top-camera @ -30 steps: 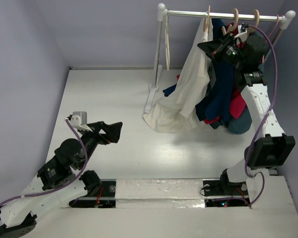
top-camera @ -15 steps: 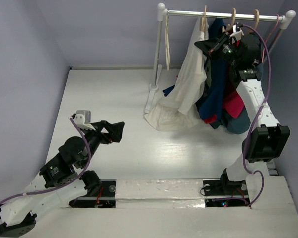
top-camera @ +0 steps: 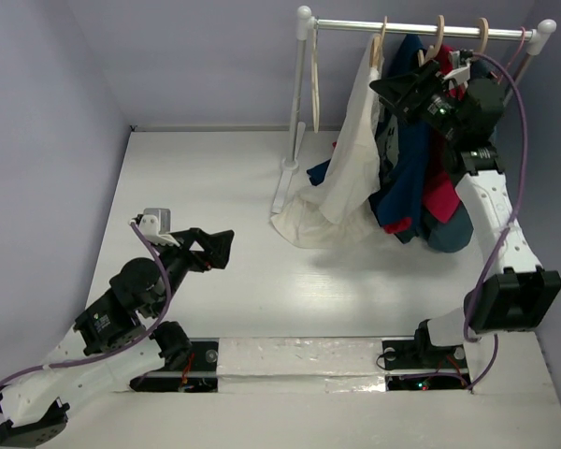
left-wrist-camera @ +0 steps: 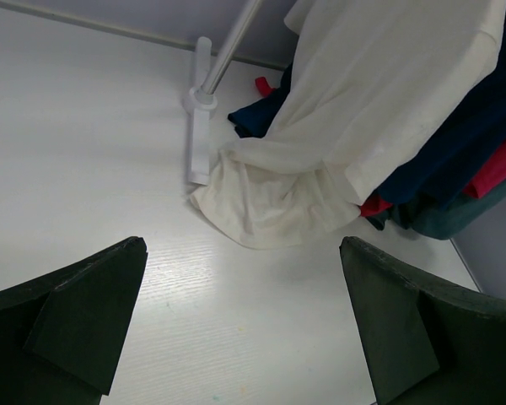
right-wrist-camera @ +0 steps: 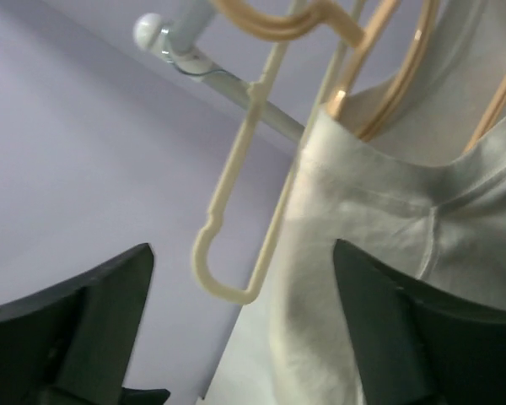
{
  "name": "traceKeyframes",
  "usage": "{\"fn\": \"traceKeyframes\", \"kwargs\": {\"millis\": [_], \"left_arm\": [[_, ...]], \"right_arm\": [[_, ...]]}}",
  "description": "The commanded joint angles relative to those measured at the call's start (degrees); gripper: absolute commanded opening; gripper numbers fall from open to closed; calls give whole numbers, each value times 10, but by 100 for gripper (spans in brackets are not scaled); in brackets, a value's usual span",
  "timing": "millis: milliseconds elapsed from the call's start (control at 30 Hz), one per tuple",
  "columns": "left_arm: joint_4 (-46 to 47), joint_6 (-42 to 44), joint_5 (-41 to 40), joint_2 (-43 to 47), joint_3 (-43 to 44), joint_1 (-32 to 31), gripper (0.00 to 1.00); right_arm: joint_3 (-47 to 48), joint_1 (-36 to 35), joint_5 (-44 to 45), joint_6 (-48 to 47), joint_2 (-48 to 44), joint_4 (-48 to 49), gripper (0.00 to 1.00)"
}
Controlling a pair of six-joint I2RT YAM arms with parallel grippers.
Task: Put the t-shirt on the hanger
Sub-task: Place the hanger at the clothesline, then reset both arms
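Note:
The cream-white t-shirt (top-camera: pixel 355 140) hangs from the tan wooden hanger (top-camera: pixel 379 42) on the rack's rail, and its hem pools on the table (top-camera: pixel 323 224). My right gripper (top-camera: pixel 395 92) is open just right of the shirt's shoulder, holding nothing. In the right wrist view the hanger's arms (right-wrist-camera: pixel 402 80) run into the t-shirt's neck (right-wrist-camera: pixel 379 245), and the right gripper (right-wrist-camera: pixel 243 253) gapes in front of it. My left gripper (top-camera: pixel 222 245) stays open well above the table, far from the rack. From the left wrist the t-shirt (left-wrist-camera: pixel 379 110) shows beyond the left gripper (left-wrist-camera: pixel 243 253).
An empty cream hanger (top-camera: pixel 314 84) hangs at the rail's left end, near the rack post (top-camera: pixel 296 94). A navy shirt (top-camera: pixel 411 159) and a red shirt (top-camera: pixel 444 196) hang right of the t-shirt. The rack's foot (left-wrist-camera: pixel 198 135) rests on the table. Walls close in on both sides.
My right gripper has opened and let go beside the hanger, drawing back slightly to the right. The t-shirt now hangs narrower and straighter. The left arm has barely moved.

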State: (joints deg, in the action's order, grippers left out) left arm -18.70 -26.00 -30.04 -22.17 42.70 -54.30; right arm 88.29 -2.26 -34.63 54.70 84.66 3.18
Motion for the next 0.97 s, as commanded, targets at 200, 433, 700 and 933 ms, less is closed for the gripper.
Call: {"fn": "traceKeyframes", "kwargs": {"millis": [200,433,700,933], "left_arm": [[44,-12,9,9,25,-2,99],[100,15,53,-17,127,-2,99],[129,49,61,-4,173,-2,99],[114,31,45,6,107,-2,99]], "right_arm": [[-52,2,93,-152,-193,-115,100],[-154,2,45,-181,-396,-114,100],[-274,2,166,-241,-683,-240,100],[-310,2,229,-269,-736,-275,100]]}}
